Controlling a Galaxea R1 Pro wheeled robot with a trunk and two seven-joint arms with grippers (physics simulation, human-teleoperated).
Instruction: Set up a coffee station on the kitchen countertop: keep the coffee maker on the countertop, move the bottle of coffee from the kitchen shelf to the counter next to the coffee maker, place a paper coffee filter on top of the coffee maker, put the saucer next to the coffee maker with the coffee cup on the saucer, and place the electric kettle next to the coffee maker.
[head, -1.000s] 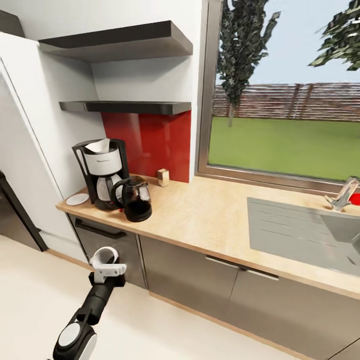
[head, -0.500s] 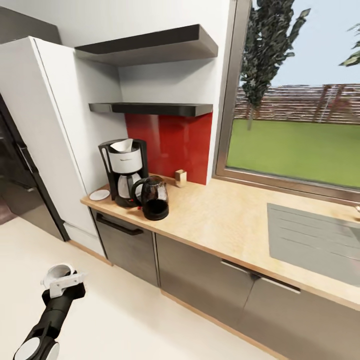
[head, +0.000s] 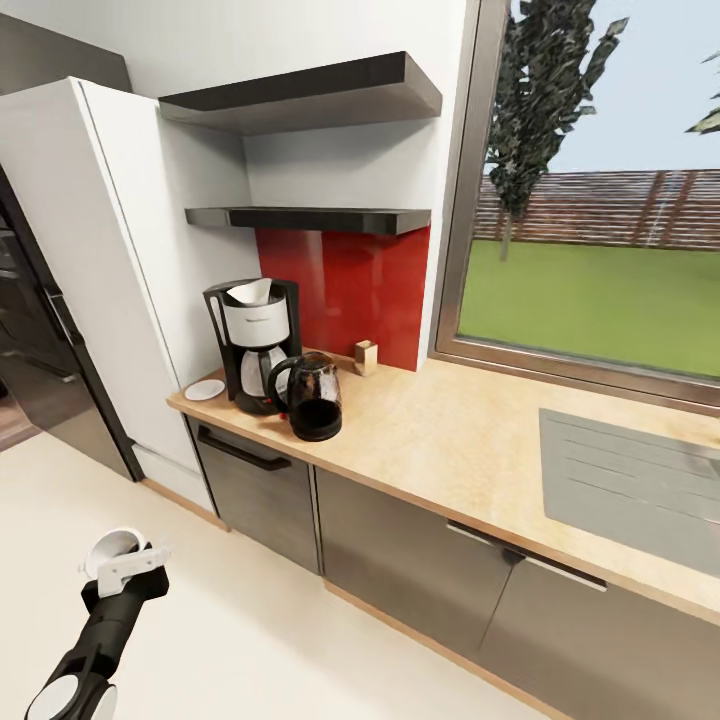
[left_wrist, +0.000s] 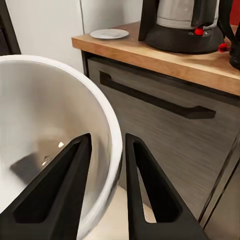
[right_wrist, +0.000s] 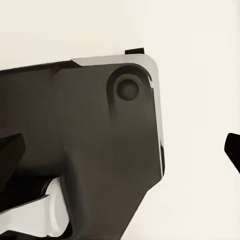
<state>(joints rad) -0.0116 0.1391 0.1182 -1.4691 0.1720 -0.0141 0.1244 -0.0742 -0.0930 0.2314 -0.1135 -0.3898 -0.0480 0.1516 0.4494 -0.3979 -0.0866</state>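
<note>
Between my left claw (left_wrist: 105, 175) fingers: coffee cup (left_wrist: 45, 140) rim, pinched | up ahead of claw: saucer (head: 205, 389) on countertop (head: 440, 430) beside coffee maker (head: 253, 345) | right claw: state unreadable | risk: thin rim grip may slip while lifting to counter height

Saucer (head: 204, 389) left of coffee maker (head: 252, 344), kettle (head: 310, 398) right.

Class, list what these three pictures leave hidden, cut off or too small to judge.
1. Coffee cup, left wrist view: cut off by the frame's edges; handle unseen.
2. Small wooden block by the red backsplash, head view: too small to identify.
3. Right hand, right wrist view: dark robot bodywork blocks it, so open or shut is unclear.
4. Sink, head view: cut off at the right edge.
</note>
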